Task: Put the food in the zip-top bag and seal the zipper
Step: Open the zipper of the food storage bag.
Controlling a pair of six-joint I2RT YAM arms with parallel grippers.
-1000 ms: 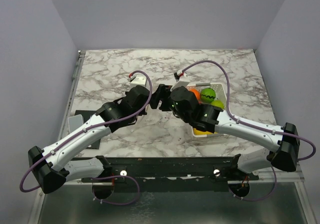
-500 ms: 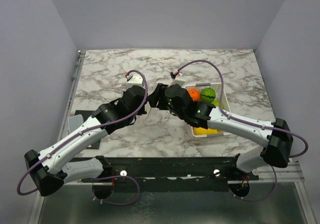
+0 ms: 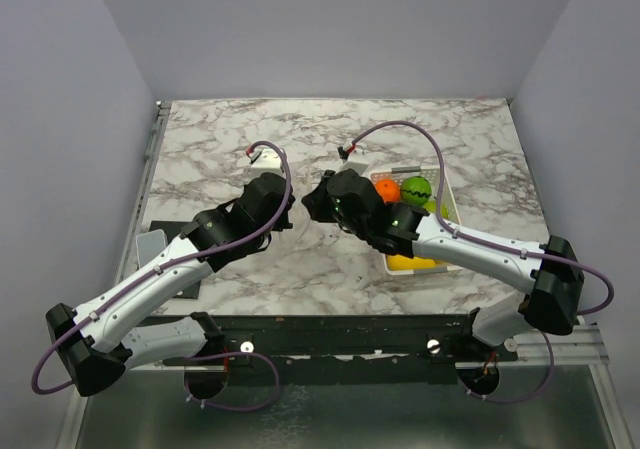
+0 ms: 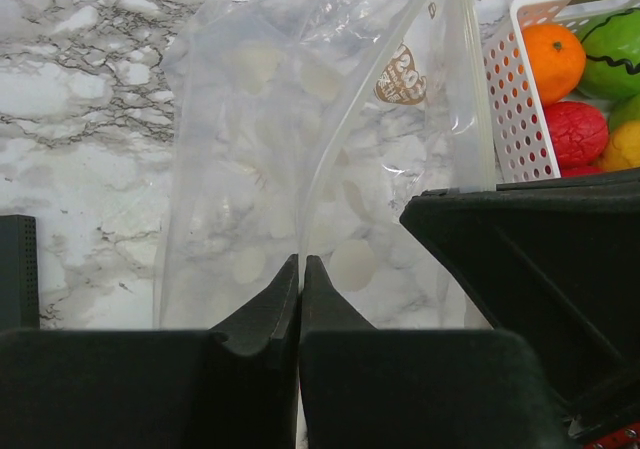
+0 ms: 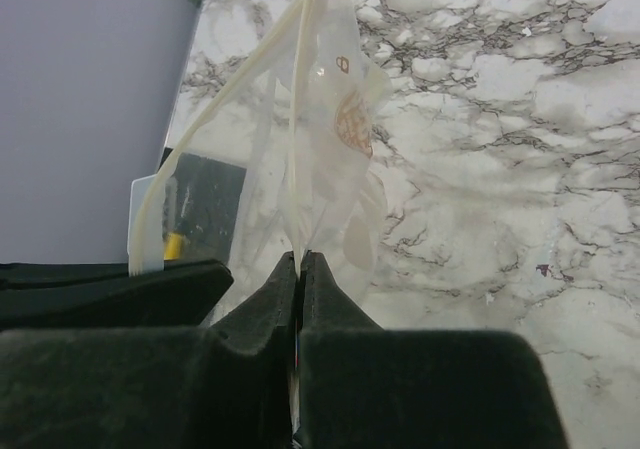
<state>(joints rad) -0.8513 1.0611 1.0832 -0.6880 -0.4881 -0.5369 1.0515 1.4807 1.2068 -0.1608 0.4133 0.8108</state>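
Clear dotted zip-top bag (image 4: 300, 149), crumpled, pinched by left gripper (image 4: 301, 269) and right gripper (image 5: 298, 264). Adjacent basket (image 4: 510, 104) holds toy fruits (image 4: 553, 59).

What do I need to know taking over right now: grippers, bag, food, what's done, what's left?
Left gripper: shut on the zip-top bag.
Right gripper: shut on the same bag, close beside the left one.
Food: in the white tray right of the bag; none in the bag.
Done: both grippers have hold of the bag.
Left: spread the mouth, load the food, press the zipper shut.
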